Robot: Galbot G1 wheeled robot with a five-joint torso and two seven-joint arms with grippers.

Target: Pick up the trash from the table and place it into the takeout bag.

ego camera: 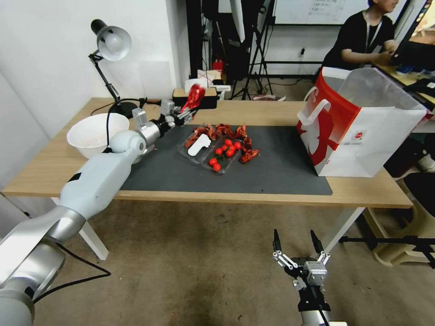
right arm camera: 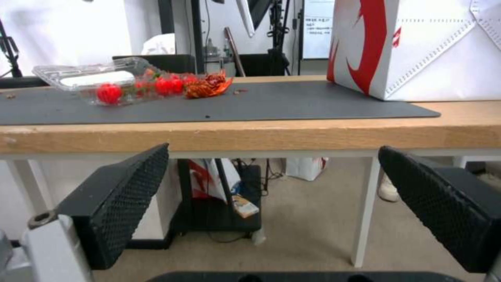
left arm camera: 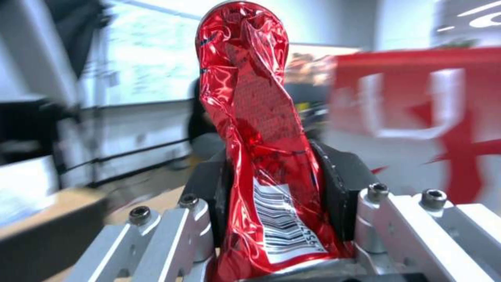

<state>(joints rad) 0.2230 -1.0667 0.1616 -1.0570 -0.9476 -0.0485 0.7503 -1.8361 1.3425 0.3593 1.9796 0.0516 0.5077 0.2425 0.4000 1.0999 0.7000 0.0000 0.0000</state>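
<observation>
My left fingers [left arm camera: 276, 235] are closed on a crushed red drink can, barcode end down between the pads, and the rest of it stands up clear of them. In the head view my left gripper [ego camera: 183, 113] holds it in the air above the far left part of the worktop [ego camera: 54, 167], near the back edge of the dark grey mat [ego camera: 281, 167].

By my judgement the task is only begun: this one piece is lifted but not yet in the takeout bag [ego camera: 362, 131], which stands open-topped at the right end of the mat. Left on the mat's middle are a clear plastic tray [ego camera: 199, 149] with small red tomatoes [ego camera: 226, 151] and a scatter of reddish scraps [ego camera: 226, 131]. A white bowl [ego camera: 93, 133] and a desk lamp [ego camera: 111, 43] stand at the left end.

Between my left gripper and the bag the air over the mat looks open; the bag's tall rim is the edge I would need to clear.

My right gripper [ego camera: 297, 251] hangs low in front of the worktop's near edge, fingers [right arm camera: 120, 196] spread wide, holding nothing.
</observation>
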